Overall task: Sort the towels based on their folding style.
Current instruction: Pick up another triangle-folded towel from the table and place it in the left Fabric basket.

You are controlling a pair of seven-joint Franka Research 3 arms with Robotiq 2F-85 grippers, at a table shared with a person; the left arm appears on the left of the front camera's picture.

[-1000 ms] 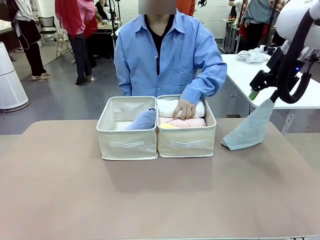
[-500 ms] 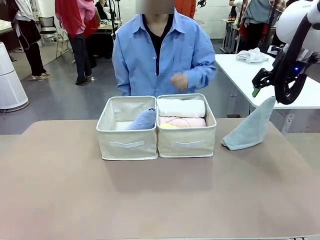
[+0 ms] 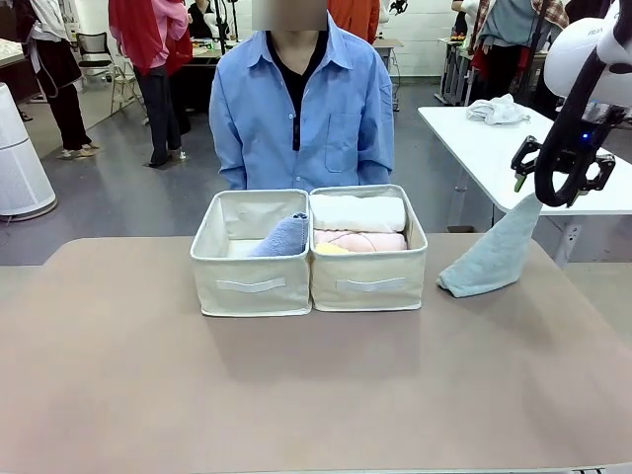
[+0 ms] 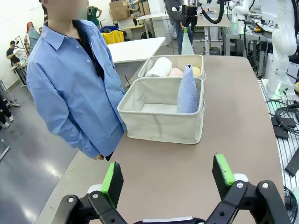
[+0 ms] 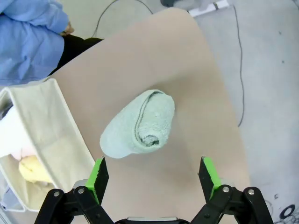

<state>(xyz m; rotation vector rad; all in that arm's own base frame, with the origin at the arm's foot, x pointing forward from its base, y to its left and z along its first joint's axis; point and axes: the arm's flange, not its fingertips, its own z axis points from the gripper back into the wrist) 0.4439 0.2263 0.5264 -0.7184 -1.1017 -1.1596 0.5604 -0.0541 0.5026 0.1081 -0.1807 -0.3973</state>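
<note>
A grey-green cone towel [image 3: 492, 255] stands tilted on the table to the right of the two bins. My right gripper [image 3: 556, 181] hangs open just above its tip; the right wrist view looks down on the cone [image 5: 140, 125] beyond the open right gripper [image 5: 154, 172]. A lavender-blue cone towel [image 3: 281, 237] leans in the left bin [image 3: 251, 286]. In the right bin [image 3: 369, 284] lie a white roll [image 3: 357, 212], a pink roll [image 3: 360, 241] and a yellow roll [image 3: 331, 249]. My left gripper [image 4: 168, 175] is open over bare table, well short of the bins [image 4: 161, 126].
A person in a blue shirt [image 3: 296, 109] stands right behind the bins with both hands lowered. A white table [image 3: 494, 148] with a cloth heap [image 3: 497, 110] stands at the back right. Bare tabletop [image 3: 296, 395] stretches in front of the bins.
The person's hand has left the right bin and dropped out of sight. My right gripper has shifted slightly to the right, still just above the grey-green cone's tip.
</note>
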